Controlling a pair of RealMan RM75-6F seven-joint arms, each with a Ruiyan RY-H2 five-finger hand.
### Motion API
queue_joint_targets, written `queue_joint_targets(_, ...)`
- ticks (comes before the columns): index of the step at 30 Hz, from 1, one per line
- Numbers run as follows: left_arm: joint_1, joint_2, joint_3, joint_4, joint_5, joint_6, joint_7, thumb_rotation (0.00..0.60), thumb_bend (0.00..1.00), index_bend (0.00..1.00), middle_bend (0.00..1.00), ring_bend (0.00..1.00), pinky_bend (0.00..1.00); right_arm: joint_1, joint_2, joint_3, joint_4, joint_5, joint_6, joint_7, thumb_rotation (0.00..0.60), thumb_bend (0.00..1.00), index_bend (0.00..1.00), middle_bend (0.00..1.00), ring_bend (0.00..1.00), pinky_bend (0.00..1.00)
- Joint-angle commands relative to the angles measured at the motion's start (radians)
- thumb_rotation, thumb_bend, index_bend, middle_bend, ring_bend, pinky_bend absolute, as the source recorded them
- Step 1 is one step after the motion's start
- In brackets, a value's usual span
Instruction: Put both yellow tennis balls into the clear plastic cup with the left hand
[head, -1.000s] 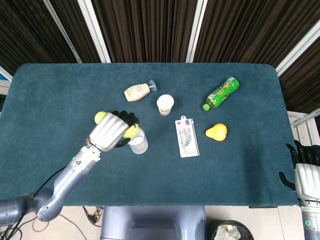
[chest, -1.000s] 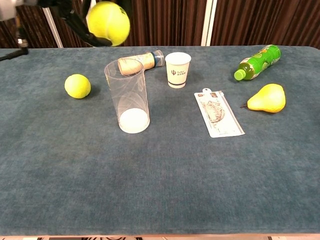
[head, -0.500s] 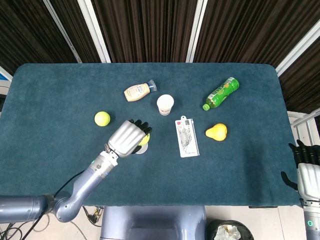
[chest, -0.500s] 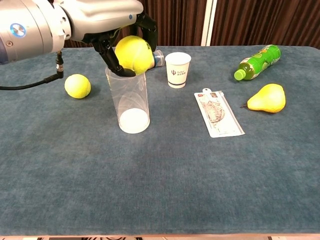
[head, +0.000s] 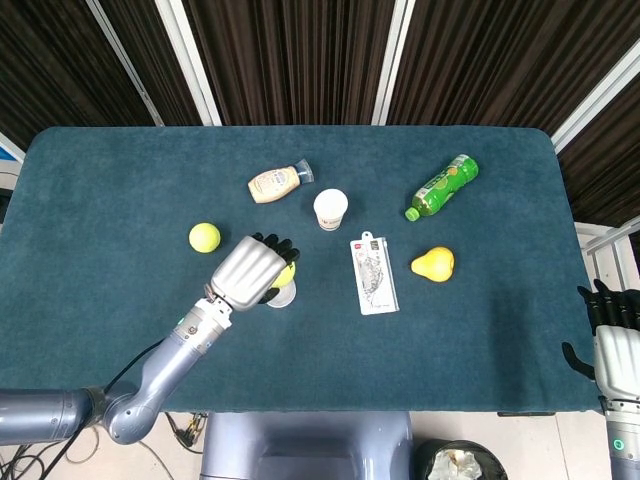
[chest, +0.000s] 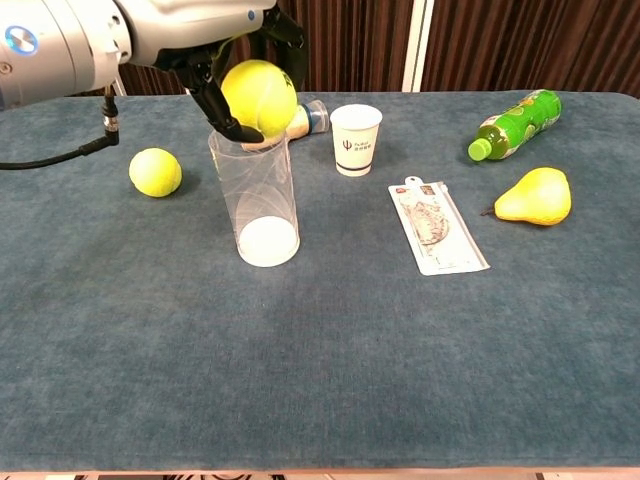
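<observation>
Left hand (chest: 215, 45) fingers curled round fuzzy yellow tennis ball (chest: 258, 97), poised over upright clear plastic cup (chest: 256, 195). Ball likely light, springy, grippy; cup thin, probably tippable.

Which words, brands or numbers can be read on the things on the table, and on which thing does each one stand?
None can be read.
Paper cup: a dark logo with small print to the right of it, too small.
Green bottle: label blurred.
Sauce bottle: label blurred.
Flat packet: print too small.

Sauce bottle (head: 276, 183); paper cup (head: 330, 209); sachet (head: 373, 274); pear (head: 433, 264); green bottle (head: 443, 186); all on teal table (head: 480, 330).
</observation>
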Motion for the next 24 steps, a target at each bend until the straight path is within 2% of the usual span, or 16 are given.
queue_joint_targets(1, -0.002, 0.014, 0.004, -0.012, -0.009, 0.000, 0.000, 0.600, 0.19, 0.39, 0.38, 0.33, 0.49, 0.000, -0.001, 0.000, 0.000, 0.000, -0.001, 0.000, 0.600, 0.34, 0.14, 0.08, 0.11, 0.10)
queue_joint_targets(9, -0.024, 0.040, 0.032, -0.027, -0.051, -0.016, 0.042, 0.600, 0.15, 0.36, 0.33, 0.28, 0.45, 0.005, 0.002, -0.010, -0.001, -0.003, -0.018, -0.007, 0.600, 0.34, 0.14, 0.07, 0.11, 0.10)
queue_joint_targets(16, -0.039, 0.059, 0.036, -0.048, -0.102, 0.000, 0.067, 0.600, 0.05, 0.32, 0.24, 0.18, 0.35, 0.006, 0.003, -0.012, -0.001, -0.003, -0.021, -0.014, 0.600, 0.34, 0.14, 0.08, 0.11, 0.10)
queue_joint_targets(19, -0.034, 0.069, 0.030, -0.058, -0.104, 0.023, 0.055, 0.600, 0.05, 0.32, 0.24, 0.18, 0.34, 0.006, 0.004, -0.012, -0.003, -0.004, -0.019, -0.014, 0.600, 0.34, 0.14, 0.08, 0.11, 0.10)
queue_joint_targets(22, -0.012, 0.080, 0.026, -0.044, -0.063, 0.079, 0.030, 0.600, 0.05, 0.32, 0.24, 0.18, 0.33, 0.004, 0.006, -0.011, -0.004, -0.006, -0.014, -0.013, 0.600, 0.34, 0.14, 0.08, 0.11, 0.10)
queue_joint_targets(24, 0.022, 0.122, 0.038, -0.036, -0.063, 0.094, -0.012, 0.600, 0.05, 0.31, 0.24, 0.18, 0.32, 0.002, 0.006, -0.009, -0.006, -0.003, -0.009, -0.019, 0.600, 0.34, 0.14, 0.08, 0.11, 0.10)
